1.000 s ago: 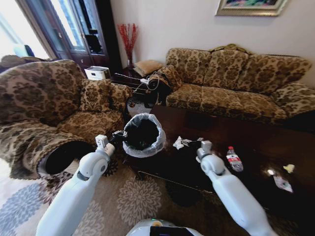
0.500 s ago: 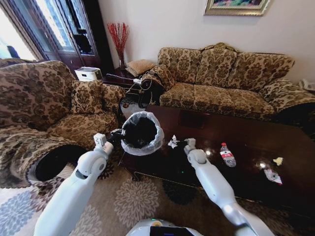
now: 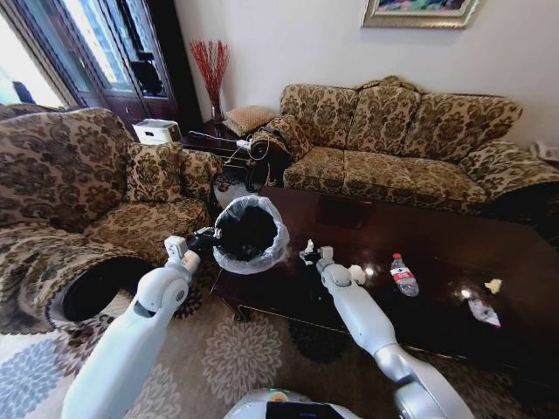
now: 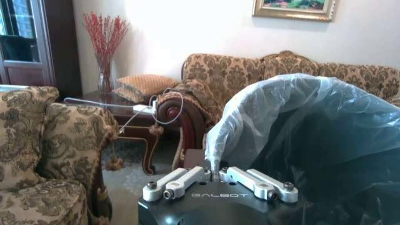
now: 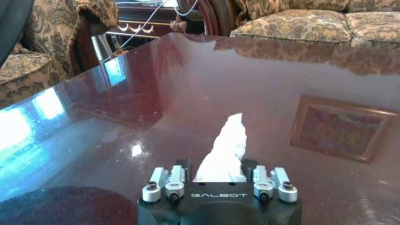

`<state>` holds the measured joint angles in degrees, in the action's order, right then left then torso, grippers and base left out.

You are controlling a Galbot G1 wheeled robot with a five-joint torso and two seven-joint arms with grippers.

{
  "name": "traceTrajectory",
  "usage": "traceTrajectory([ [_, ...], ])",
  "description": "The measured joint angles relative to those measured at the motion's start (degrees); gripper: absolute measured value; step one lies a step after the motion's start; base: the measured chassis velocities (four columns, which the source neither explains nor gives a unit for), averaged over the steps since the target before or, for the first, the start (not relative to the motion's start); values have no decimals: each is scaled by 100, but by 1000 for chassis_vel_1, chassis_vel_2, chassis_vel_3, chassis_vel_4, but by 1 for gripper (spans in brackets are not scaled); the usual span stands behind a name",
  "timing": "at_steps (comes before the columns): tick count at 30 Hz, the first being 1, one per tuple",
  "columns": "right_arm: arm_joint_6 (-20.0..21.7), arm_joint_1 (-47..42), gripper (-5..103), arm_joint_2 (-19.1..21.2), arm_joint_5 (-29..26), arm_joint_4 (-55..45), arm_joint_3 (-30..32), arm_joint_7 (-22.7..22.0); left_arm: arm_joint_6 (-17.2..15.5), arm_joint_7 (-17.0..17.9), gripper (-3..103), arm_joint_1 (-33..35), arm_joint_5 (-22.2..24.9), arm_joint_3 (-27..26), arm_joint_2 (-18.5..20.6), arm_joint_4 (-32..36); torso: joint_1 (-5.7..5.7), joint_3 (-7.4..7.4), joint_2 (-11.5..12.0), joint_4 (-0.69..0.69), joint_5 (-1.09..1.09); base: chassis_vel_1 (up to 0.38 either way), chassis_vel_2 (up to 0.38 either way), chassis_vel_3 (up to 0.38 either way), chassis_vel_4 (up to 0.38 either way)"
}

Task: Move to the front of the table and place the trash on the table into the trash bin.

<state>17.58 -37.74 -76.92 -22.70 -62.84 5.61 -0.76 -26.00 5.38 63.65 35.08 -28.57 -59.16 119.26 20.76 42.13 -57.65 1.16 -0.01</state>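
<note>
a dark glossy table [image 3: 437, 253] is seen from above. the bin [image 3: 249, 234] is gripped by its bagged rim in the left pincer [image 3: 203, 239], probably to keep it steady beside the table's corner. a crumpled white paper [image 5: 224, 152] is between the closing fingers of the right pincer [image 3: 309, 256], just above the tabletop. its long axis runs straight out ahead of the fingers, the pointed end farthest away. a bottle [image 3: 403, 275] lies further right of that pincer.

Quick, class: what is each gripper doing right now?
Left gripper: shut on the trash bin bag rim.
Right gripper: closing on crumpled white paper.
</note>
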Motion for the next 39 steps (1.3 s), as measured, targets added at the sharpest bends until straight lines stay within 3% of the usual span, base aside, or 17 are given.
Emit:
traceTrajectory([
  [2, -1, -2, 50, 4, 0, -1, 0, 0, 0, -1, 1, 0, 0, 0, -3, 0, 0, 0, 0, 0, 0, 0, 0, 0, 0],
  [4, -18, -23, 34, 44, -1, -6, 7, -11, 0, -3, 1, 0, -8, 0, -34, 9, 0, 0, 0, 0, 0, 0, 0, 0, 0],
  [6, -29, -31, 34, 47, -3, -12, 12, -25, 0, -5, 1, 0, -11, 0, -44, 12, 0, 0, 0, 0, 1, 0, 0, 0, 0],
  [10, -74, -93, 18, 54, -17, -151, 57, -128, 0, -6, 1, 3, -23, 10, -57, 16, 0, 2, 0, 0, 4, 0, 0, 0, 0],
  [13, -193, -219, 3, 168, -43, -984, 254, -349, -4, -13, 1, 32, -26, 23, -36, 44, 2, 3, 2, 1, 2, 0, 0, 0, 0],
  [19, -194, -59, 0, 640, -249, -2438, 322, -482, -19, -53, 1, 58, -27, 23, -12, 45, 0, 2, 1, -1, 2, 0, 0, 0, 0],
  [22, -32, 382, 0, 913, -649, -3099, 156, -524, -27, -90, 1, 64, -57, 70, -46, 31, 0, 0, 1, -1, 0, 0, 0, 0, 0],
  [25, 200, 1556, 0, 1088, -1483, -3633, -704, -691, -42, -110, 1, 64, -95, 179, -103, 9, 1, 2, 2, -1, 1, 0, 0, 0, 0],
  [26, 200, 1556, 0, 1088, -1483, -3633, -704, -691, -42, -110, 1, 64, -95, 179, -103, 9, 1, 2, 2, -1, 1, 0, 0, 0, 0],
  [28, 387, 2253, 0, 1092, -2158, -4004, -1362, -940, -50, -111, 1, 62, -99, 205, -125, 11, 2, 1, 1, 4, -2, 0, 0, 0, 0],
  [29, 387, 2253, 0, 1092, -2158, -4004, -1362, -940, -50, -111, 1, 62, -99, 205, -125, 11, 2, 1, 1, 4, -2, 0, 0, 0, 0],
  [32, 775, 2751, 0, 1164, -3144, -4792, -2377, -1371, -74, -109, 1, 70, -98, 191, -112, 17, 1, 1, 1, 5, -3, 0, 0, 0, 0],
  [36, 919, 2638, 0, 1488, -3282, -5265, -2912, -1419, -87, -107, 1, 117, -69, 122, -32, 50, 0, 1, 1, 3, 1, 0, 0, 0, 0],
  [39, 976, 2223, 0, 1955, -3023, -5478, -3128, -1339, -125, -104, 1, 142, -31, 68, 65, 96, 0, 1, 1, -1, 2, 0, 0, 0, 0],
])
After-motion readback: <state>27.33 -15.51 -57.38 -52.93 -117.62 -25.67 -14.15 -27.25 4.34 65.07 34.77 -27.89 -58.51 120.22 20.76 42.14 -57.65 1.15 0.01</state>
